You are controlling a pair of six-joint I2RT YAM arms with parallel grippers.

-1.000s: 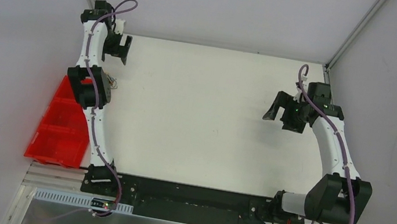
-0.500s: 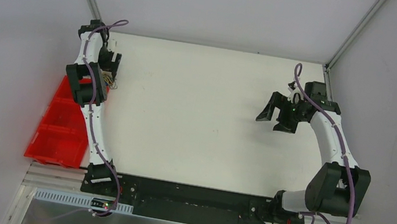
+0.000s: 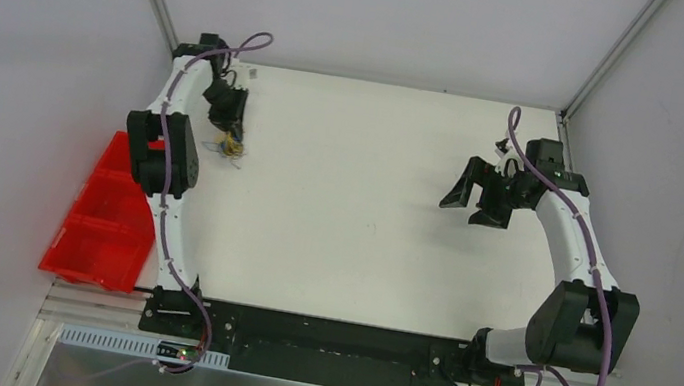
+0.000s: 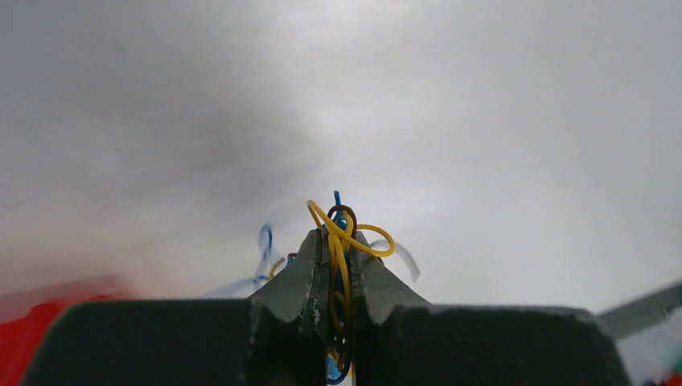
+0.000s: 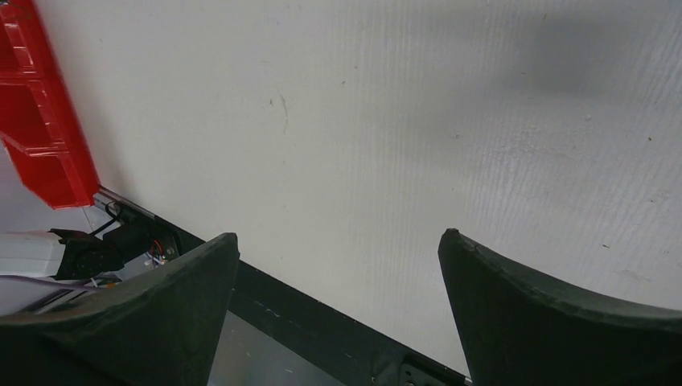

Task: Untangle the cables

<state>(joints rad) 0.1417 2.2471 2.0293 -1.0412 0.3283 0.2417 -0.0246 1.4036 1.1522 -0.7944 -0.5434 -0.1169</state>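
The cables (image 3: 229,148) are a small tangle of thin yellow, blue and dark strands, dangling just over the white table (image 3: 352,235) at its far left. My left gripper (image 3: 226,124) points down right above them. In the left wrist view the left gripper (image 4: 339,235) is shut on the cables (image 4: 338,261), with yellow loops sticking out past the fingertips. Blurred blue ends hang behind the jaws. My right gripper (image 3: 470,201) hovers over the right side of the table, far from the tangle. In its own view the right gripper (image 5: 338,236) is open, nothing between the fingers.
A red bin (image 3: 107,221) sits off the table's left edge, also seen as the red bin (image 5: 40,121) in the right wrist view. A black base rail (image 3: 328,337) runs along the near edge. Grey walls close in the far side and both flanks.
My left arm swung from beside the red bin out over the table's far left, and its gripper went from open to shut on the cables. The right arm shifted slightly left.
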